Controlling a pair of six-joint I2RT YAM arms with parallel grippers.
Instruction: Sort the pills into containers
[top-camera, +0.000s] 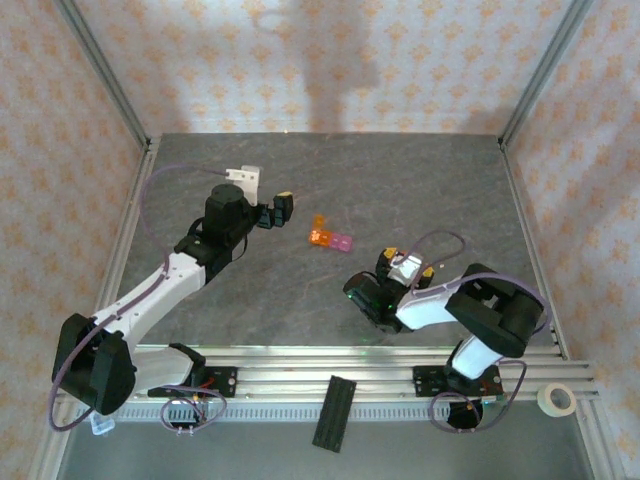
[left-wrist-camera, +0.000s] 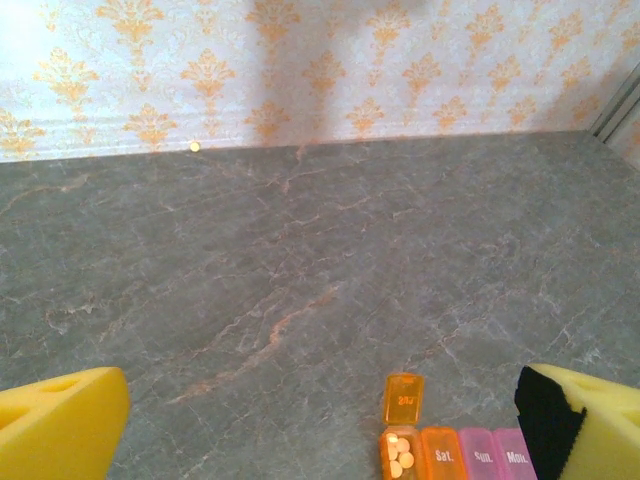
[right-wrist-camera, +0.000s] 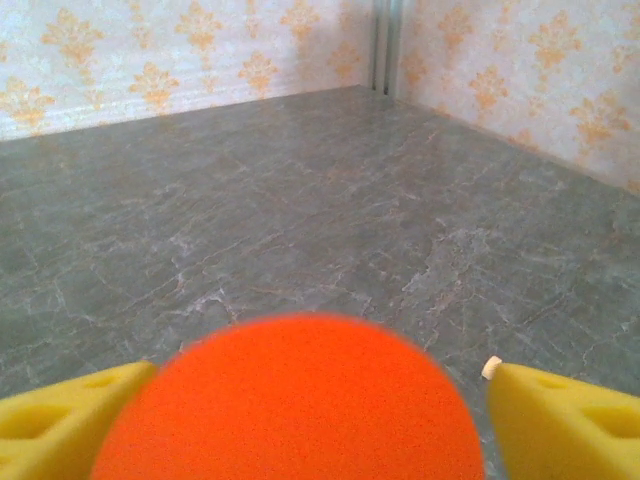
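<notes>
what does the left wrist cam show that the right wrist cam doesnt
Left wrist: the containers, a strip whose end orange cell is open with its lid flipped up and the pills lying inside; the cells beside it are closed. The left gripper is open, with nothing between its pads.
Right wrist: a blurred orange round object, between the right gripper's open pads, and a pale speck at one pad's tip, possibly a pill.
Both: yellow foam pads, the grey marbled table and the patterned wall.

Grey marbled table (top-camera: 300, 300) is carrying the containers (top-camera: 331, 239) near centre; tape roll (top-camera: 556, 399) & black bar (top-camera: 335, 412) are lying at near edge.
</notes>
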